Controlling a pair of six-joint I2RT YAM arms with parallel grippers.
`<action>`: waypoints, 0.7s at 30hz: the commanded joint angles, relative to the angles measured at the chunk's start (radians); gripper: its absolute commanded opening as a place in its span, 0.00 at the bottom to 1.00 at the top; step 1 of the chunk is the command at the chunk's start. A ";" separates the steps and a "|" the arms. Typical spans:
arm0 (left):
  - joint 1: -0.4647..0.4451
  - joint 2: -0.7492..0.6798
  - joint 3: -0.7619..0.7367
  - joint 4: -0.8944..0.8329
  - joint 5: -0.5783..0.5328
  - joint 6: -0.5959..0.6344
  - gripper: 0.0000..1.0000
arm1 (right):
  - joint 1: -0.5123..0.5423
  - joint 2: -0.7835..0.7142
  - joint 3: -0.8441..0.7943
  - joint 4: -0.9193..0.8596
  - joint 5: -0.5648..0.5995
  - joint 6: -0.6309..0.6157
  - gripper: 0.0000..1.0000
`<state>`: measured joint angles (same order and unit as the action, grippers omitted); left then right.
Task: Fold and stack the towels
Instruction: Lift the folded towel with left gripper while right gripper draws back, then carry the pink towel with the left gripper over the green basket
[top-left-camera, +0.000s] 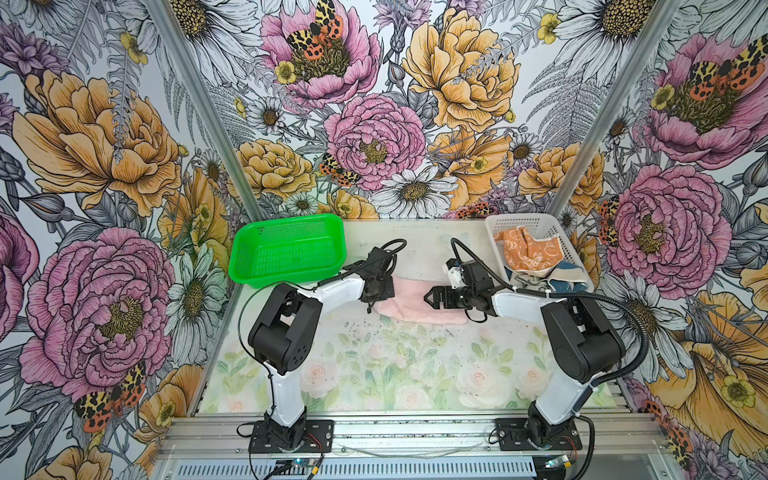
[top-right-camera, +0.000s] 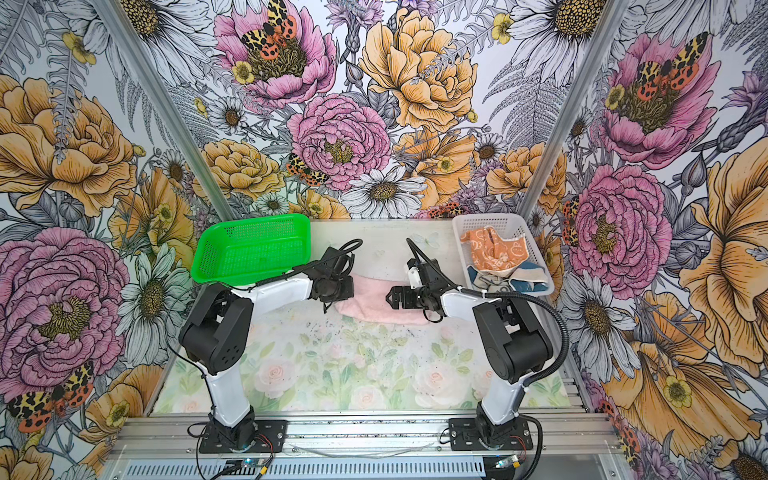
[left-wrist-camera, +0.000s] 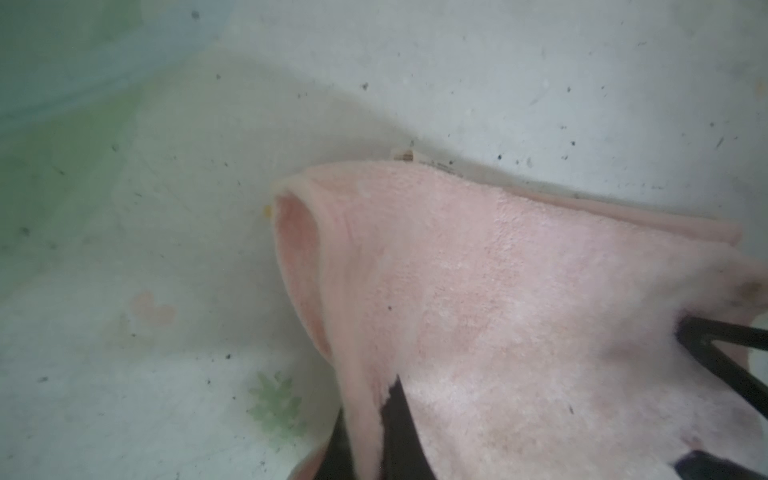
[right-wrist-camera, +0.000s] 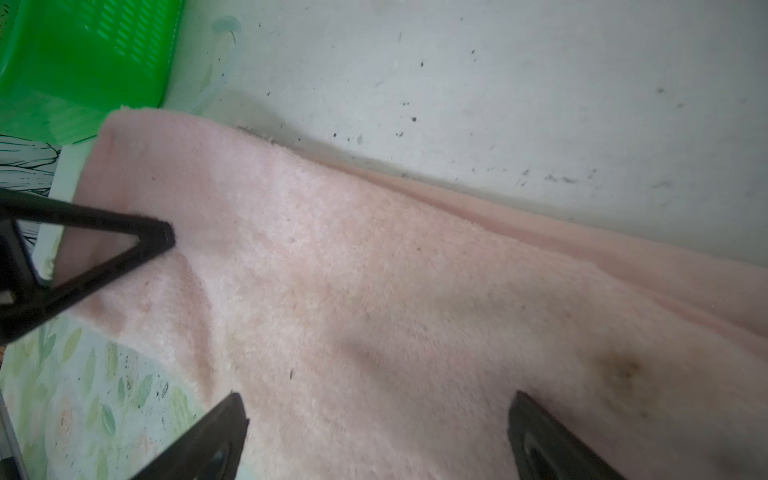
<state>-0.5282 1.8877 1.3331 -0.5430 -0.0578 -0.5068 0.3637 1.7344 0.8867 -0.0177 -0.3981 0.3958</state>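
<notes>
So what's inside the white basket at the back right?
The white basket holds a crumpled orange towel with white rabbits, lying partly over a blue towel with a cream border. Anything beneath them, and most of the basket floor, is covered.

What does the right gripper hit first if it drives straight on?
Probably the pink towel just ahead of the right gripper; if it clears the cloth, the left gripper pinching the towel's end. Height is unclear.
</notes>
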 joint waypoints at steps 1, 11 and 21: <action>0.022 0.035 0.190 -0.236 -0.138 0.133 0.00 | 0.013 -0.078 -0.045 0.131 -0.050 -0.009 1.00; 0.123 0.176 0.678 -0.520 -0.303 0.322 0.00 | 0.030 -0.147 -0.099 0.223 -0.064 -0.028 0.99; 0.210 0.205 0.894 -0.559 -0.335 0.385 0.00 | 0.030 -0.134 -0.086 0.213 -0.063 -0.040 0.99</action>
<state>-0.3367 2.0949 2.1765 -1.0859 -0.3603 -0.1635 0.3897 1.6020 0.7933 0.1680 -0.4507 0.3759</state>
